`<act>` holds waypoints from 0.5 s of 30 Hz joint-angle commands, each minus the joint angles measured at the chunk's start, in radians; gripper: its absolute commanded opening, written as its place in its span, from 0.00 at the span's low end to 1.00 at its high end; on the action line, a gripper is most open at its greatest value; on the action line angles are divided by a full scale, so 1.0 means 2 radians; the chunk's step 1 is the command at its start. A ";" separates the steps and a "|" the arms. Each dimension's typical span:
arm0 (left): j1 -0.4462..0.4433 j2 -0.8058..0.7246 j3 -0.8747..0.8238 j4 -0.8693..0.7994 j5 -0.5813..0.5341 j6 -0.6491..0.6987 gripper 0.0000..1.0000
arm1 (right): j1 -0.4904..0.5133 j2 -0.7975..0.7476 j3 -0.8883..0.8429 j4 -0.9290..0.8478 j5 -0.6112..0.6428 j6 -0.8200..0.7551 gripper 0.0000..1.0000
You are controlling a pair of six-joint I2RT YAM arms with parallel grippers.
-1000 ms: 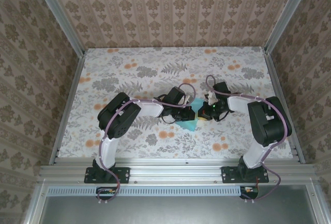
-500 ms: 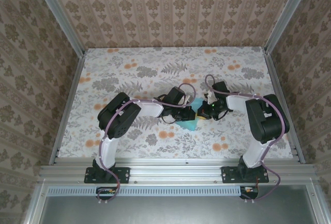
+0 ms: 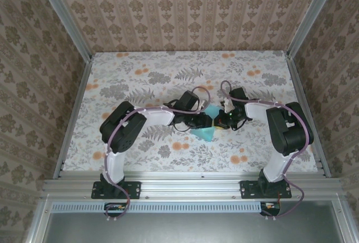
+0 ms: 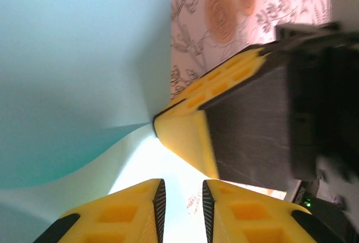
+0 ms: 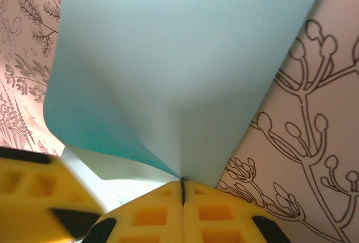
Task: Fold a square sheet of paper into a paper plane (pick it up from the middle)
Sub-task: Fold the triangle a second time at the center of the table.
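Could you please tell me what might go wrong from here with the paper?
1. The right tool pinches the square sheet of paper at one small point, and the sheet bows around it, so a pull could crease or tear it.
2. The left tool stands slightly open close beside that pinch, so the two tools might collide.

Square sheet of paper (image 3: 205, 134): light turquoise, mid-table on the floral tabletop (image 3: 146, 69). It isn't lying flat. It bows up in a smooth curve with no sharp crease visible, far part raised, near corner low by the tabletop. One edge tapers into my right gripper (image 5: 182, 189), pinched between its closed pads. A paler curled flap hangs under the pinch.
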 commanded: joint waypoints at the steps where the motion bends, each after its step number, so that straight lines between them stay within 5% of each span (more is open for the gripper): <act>1: 0.018 -0.024 0.012 -0.040 -0.010 0.039 0.29 | 0.001 0.020 -0.008 -0.040 0.060 -0.011 0.01; 15: 0.036 0.022 0.034 -0.054 0.011 0.073 0.29 | 0.000 0.022 -0.007 -0.043 0.062 -0.014 0.01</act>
